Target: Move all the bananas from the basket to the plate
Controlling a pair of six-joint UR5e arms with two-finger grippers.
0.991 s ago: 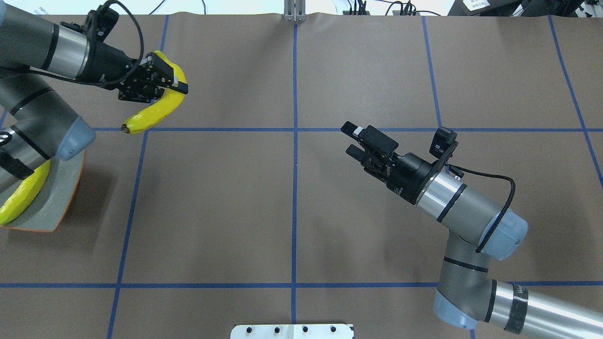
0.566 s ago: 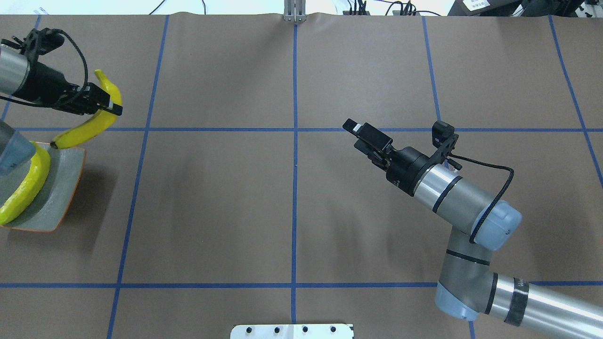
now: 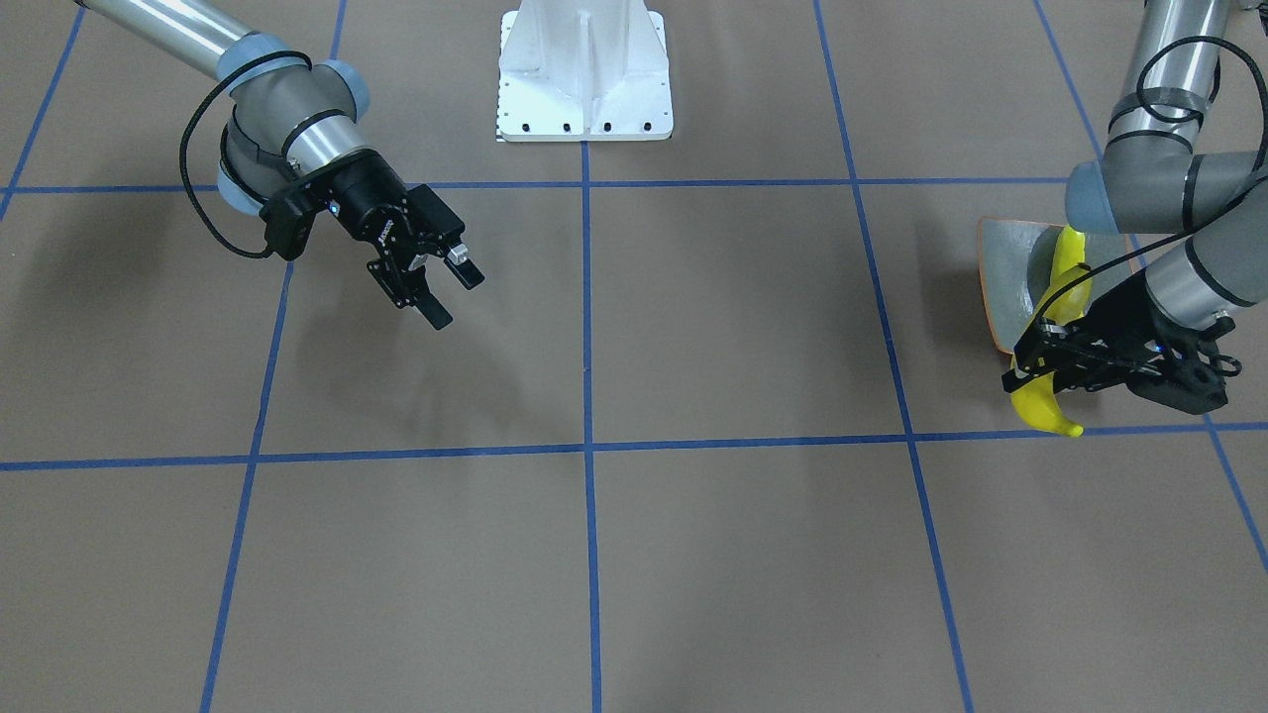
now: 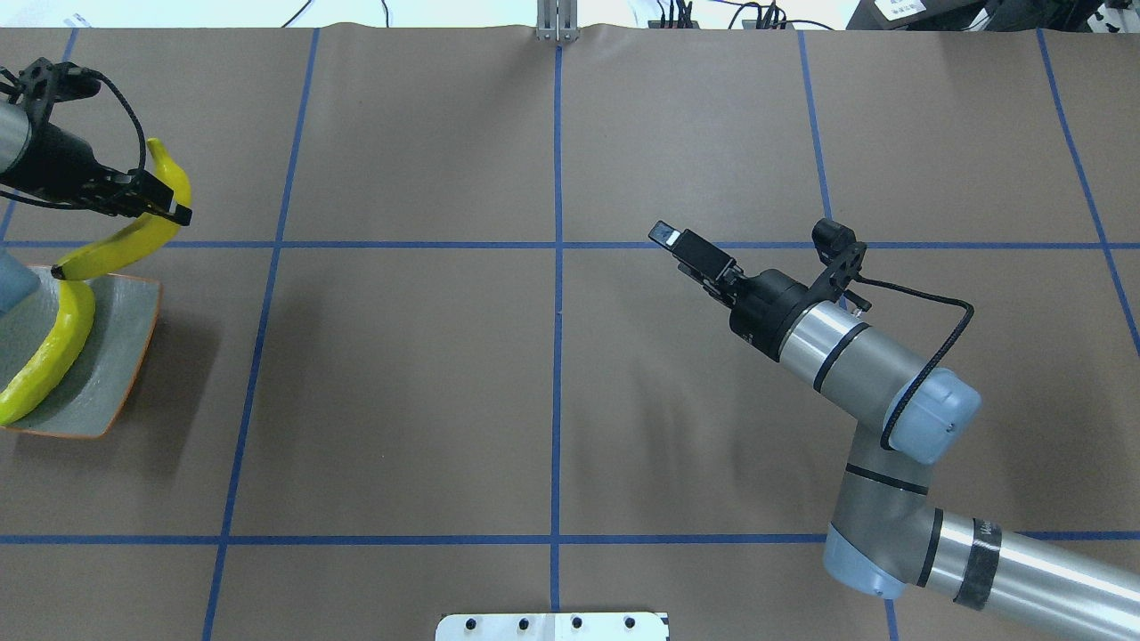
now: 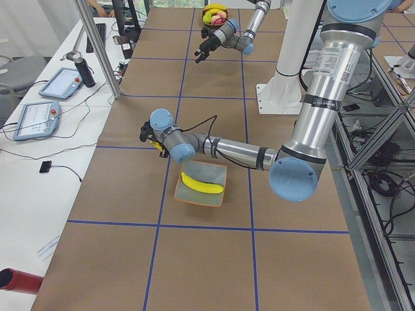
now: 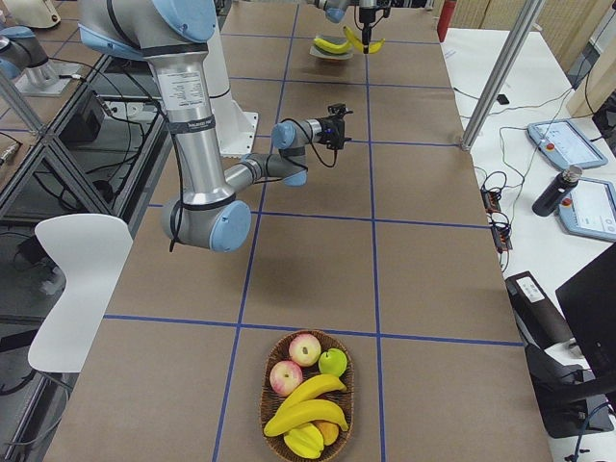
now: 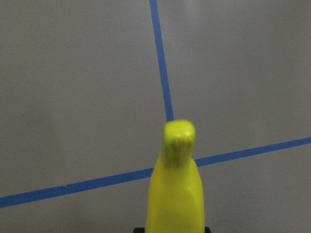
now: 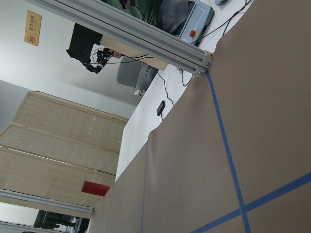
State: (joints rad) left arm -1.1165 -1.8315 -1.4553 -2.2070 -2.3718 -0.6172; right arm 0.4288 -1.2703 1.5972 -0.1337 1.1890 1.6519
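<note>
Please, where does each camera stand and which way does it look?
Front-facing: across the table, facing the robot, steeply down; both arms.
Overhead: behind the robot, looking forward, down; both arms.
Exterior left: table's left end, looking along it; left arm near.
Exterior right: right end, basket nearest; right arm near.
Left wrist: looks past the held banana at the table; no arm.
Right wrist: looks over the table toward a wall; no arm.
Front-facing and overhead share the plate.

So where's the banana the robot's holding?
Overhead view, far left: the held banana hangs in the left gripper, one tip by the edge of the plate.
</note>
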